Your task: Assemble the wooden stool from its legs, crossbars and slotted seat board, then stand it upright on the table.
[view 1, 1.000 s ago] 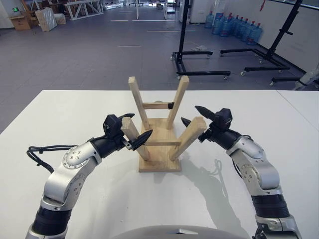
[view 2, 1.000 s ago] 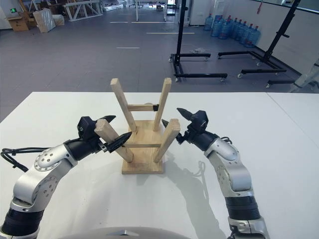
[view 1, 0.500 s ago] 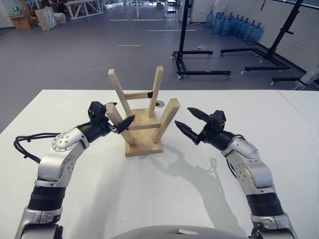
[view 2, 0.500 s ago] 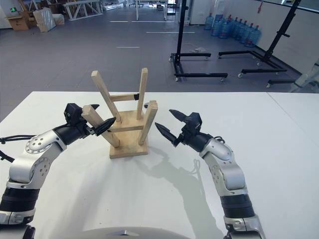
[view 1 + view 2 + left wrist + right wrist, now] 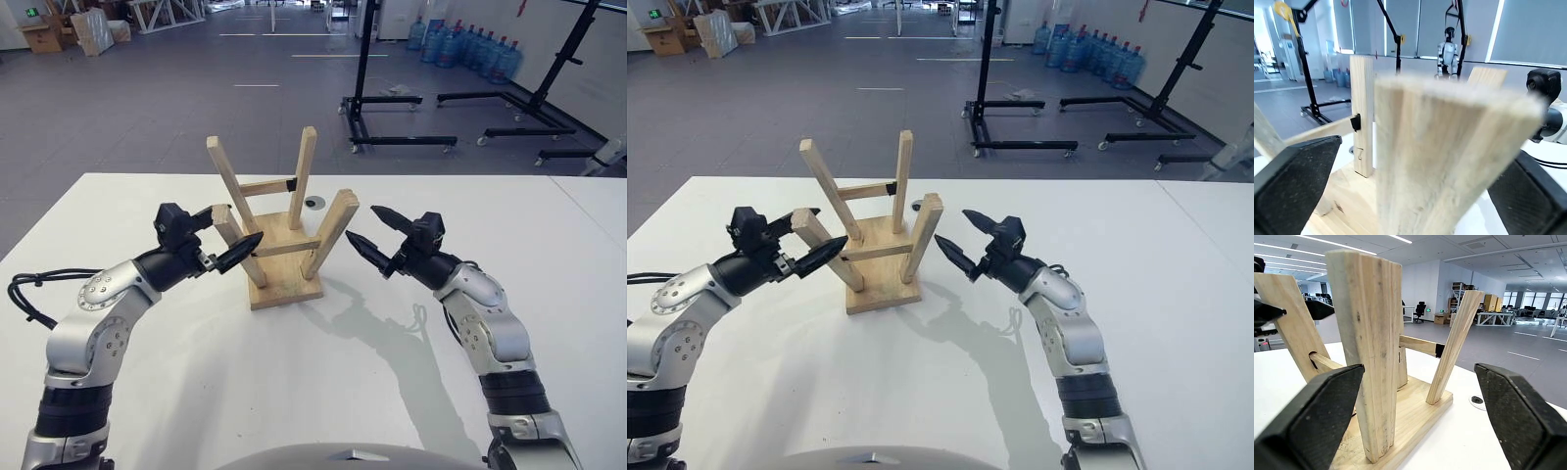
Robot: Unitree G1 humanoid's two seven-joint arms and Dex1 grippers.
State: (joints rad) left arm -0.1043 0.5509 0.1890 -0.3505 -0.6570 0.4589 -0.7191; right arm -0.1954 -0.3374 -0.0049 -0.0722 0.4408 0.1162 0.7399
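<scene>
White table (image 5: pixel 294 392): pale-wood stool (image 5: pixel 285 286) inverted, splayed square legs (image 5: pixel 303 176).

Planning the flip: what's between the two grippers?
Left eye view: the upturned stool's crossbar and near right leg, by the right gripper. The left gripper straddles the near left leg.

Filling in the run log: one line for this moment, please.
stool: inverted, seat on table | left tool: open, straddling near-left leg | right tool: open, facing near-right leg, apart

Silver-grey jointed arms (image 5: pixel 103 313) — pointed black fingers (image 5: pixel 364 246) (black cable (image 5: pixel 49 275) off the left).
</scene>
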